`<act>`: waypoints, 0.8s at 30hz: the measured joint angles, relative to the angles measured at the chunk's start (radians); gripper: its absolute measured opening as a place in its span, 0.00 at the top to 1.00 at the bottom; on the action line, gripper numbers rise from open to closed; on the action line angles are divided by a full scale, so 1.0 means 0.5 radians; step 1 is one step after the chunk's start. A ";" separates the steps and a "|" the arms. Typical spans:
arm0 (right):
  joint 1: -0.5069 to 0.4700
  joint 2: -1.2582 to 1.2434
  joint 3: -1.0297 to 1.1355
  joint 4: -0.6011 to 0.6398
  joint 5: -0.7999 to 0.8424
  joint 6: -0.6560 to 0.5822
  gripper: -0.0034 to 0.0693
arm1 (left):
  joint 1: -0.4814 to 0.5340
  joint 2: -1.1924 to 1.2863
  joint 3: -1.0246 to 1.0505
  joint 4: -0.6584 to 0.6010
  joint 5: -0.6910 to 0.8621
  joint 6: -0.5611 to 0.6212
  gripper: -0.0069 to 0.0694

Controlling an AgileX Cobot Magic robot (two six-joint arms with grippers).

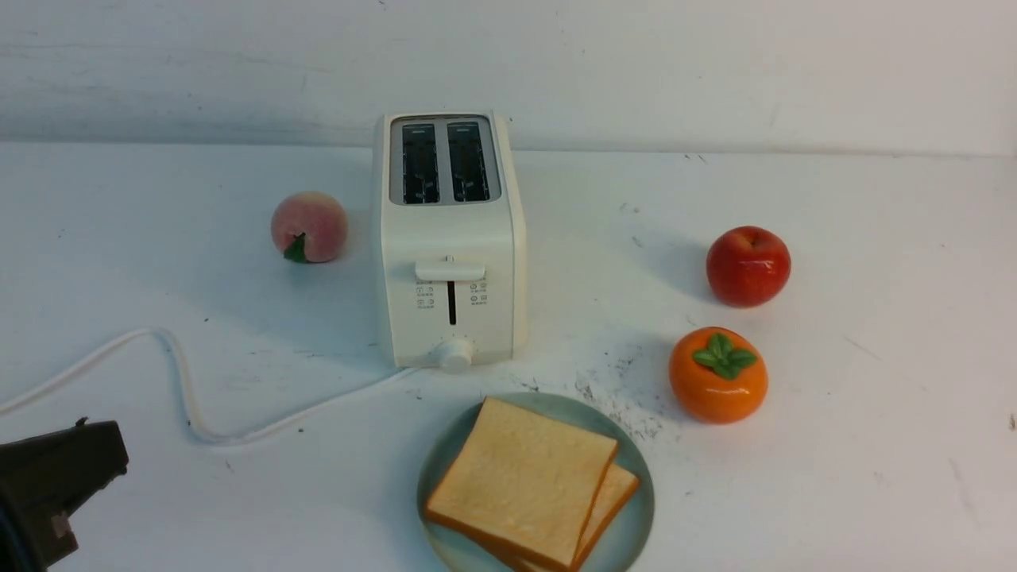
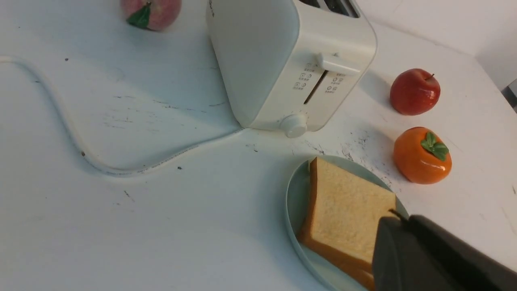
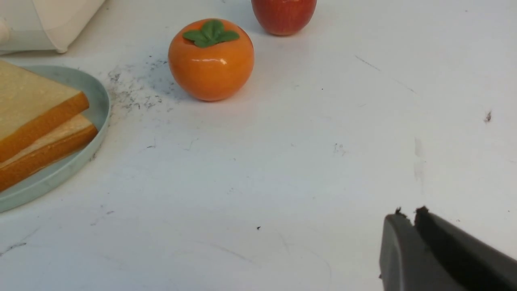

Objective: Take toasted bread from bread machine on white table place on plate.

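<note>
Toaster (image 1: pixel 449 238) panel icons, print too small

surface: the white table (image 1: pixel 874 445) is lying flat, showing dark scuffs and crumbs near the plate
centre back: the bread machine (image 1: pixel 450 278) is standing upright on it, both slots showing dark
cord: a white cord (image 1: pixel 175 381) is snaking across the table toward its left edge
front: the plate (image 1: pixel 636 477) is sitting just before the bread machine
left of machine: a peach (image 1: pixel 309 226) is resting there
right side: a red apple (image 1: pixel 748 265) is sitting behind an orange persimmon (image 1: pixel 717 375), both near the plate
</note>
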 joint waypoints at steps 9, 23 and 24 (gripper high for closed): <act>0.000 0.000 0.000 0.000 0.000 0.000 0.87 | 0.000 0.003 0.000 -0.193 -0.105 -0.178 0.91; 0.000 0.000 0.000 0.000 0.000 0.000 0.86 | 0.000 -0.040 0.508 -0.517 -0.664 0.382 0.90; 0.000 0.000 0.000 0.000 0.000 0.000 0.86 | 0.000 -0.058 0.574 -0.559 -0.767 0.472 0.89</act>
